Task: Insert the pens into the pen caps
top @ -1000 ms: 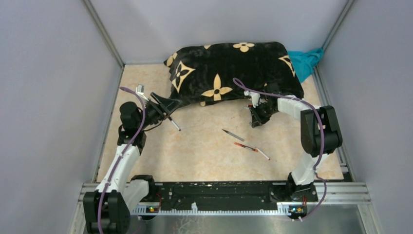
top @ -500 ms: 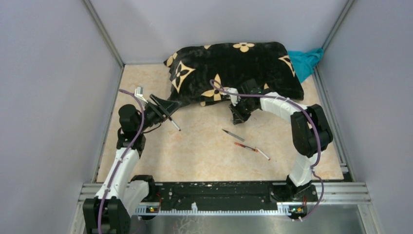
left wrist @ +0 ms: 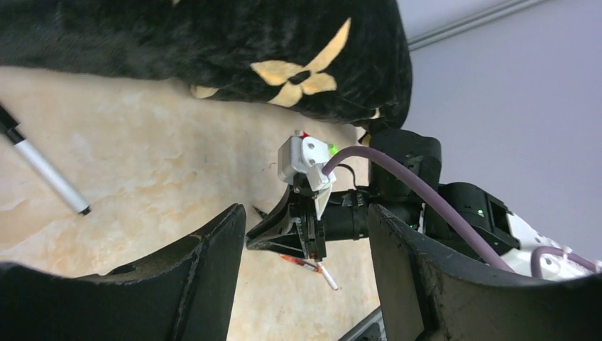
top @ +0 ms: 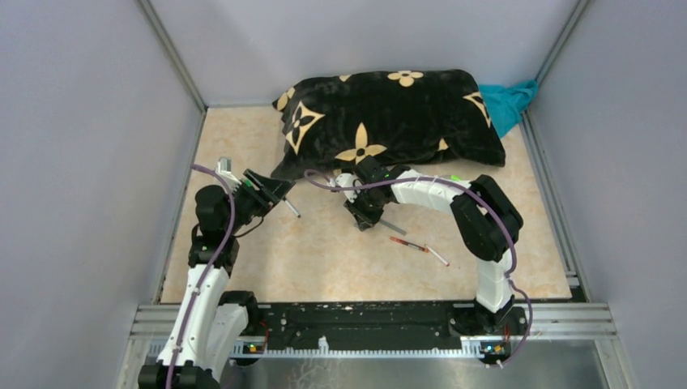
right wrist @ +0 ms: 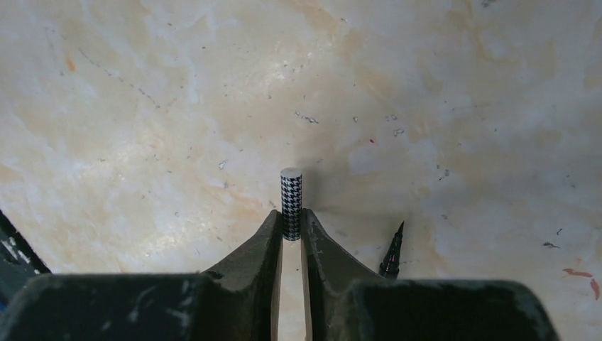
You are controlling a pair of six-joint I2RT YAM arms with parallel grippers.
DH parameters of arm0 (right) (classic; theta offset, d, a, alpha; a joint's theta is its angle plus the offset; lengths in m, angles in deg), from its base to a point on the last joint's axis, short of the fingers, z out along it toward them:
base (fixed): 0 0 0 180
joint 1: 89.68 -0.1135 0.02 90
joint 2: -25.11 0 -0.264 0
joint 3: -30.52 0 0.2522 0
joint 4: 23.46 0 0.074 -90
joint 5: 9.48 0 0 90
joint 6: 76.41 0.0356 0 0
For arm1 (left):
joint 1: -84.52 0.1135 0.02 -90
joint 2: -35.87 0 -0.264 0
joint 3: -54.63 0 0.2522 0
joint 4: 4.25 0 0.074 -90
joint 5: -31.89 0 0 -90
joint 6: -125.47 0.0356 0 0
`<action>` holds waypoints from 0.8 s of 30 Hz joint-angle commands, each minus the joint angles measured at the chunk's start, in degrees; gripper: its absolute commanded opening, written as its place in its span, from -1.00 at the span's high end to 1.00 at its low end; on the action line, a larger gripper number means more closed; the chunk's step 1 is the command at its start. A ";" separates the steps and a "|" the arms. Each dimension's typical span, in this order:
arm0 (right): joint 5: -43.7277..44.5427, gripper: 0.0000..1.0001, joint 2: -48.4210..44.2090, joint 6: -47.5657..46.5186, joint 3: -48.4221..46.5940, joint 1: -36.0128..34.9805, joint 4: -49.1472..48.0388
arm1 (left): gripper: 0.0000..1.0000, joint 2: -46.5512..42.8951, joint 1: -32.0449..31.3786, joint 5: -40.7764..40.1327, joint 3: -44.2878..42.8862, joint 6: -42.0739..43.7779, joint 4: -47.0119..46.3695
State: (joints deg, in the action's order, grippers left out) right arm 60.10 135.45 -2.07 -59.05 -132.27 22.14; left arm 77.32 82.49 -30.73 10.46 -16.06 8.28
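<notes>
One big black cushion (top: 389, 113) fills the upper centre. The left gripper (top: 275, 188), at left, stands spread; the right gripper (right wrist: 291, 222), mid-frame, is pinching. A red pen (top: 407, 243) lies lower right of it. Pinched there: a checkered pen cap (right wrist: 291, 188).

soft even light, blurred near edges

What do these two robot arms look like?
The left arm and right arm have white links between black joints, each trailed by a purple cable. The left gripper and right gripper have black wedge-shaped fingers. Green lights glow on the right arm.
</notes>
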 commanded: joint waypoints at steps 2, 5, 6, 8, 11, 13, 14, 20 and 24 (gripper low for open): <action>7.89 0.61 1.46 2.59 -1.55 -0.39 -1.81 | -0.39 -2.95 -0.26 -3.63 3.17 1.49 5.89; 7.88 0.54 1.56 2.22 -1.36 -0.64 -1.45 | -0.39 -3.80 -0.26 -3.98 4.23 1.26 5.77; 7.65 0.52 1.48 2.15 -1.28 -0.70 -1.23 | -0.39 -3.76 -0.26 -3.92 4.38 1.25 5.70; 7.10 0.46 1.10 2.00 -0.92 -0.77 -1.16 | -0.39 -3.38 -0.26 -3.68 4.41 1.32 5.55; 5.56 0.35 -0.52 1.63 -0.96 -0.82 -0.39 | -0.39 -2.59 -0.26 -3.10 4.14 1.51 5.30; 4.75 0.27 -2.65 0.97 -1.01 -0.82 0.24 | -0.39 -2.22 -0.26 -2.48 3.97 1.73 5.20; 4.21 0.24 -3.87 0.53 -1.08 -0.75 0.72 | -0.39 -2.12 -0.26 -2.20 4.08 1.70 5.11; 2.02 0.22 -10.89 -3.81 -0.09 1.64 3.71 | -0.38 -1.90 -0.26 -0.23 5.88 0.51 3.72; 3.44 0.21 -12.68 -6.86 3.60 4.44 3.31 | -0.30 -1.85 -0.28 1.09 7.67 -1.23 2.25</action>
State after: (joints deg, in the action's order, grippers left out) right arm 63.24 126.47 -4.87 -58.59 -130.76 24.80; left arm 75.35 82.36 -31.92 16.03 -15.49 12.26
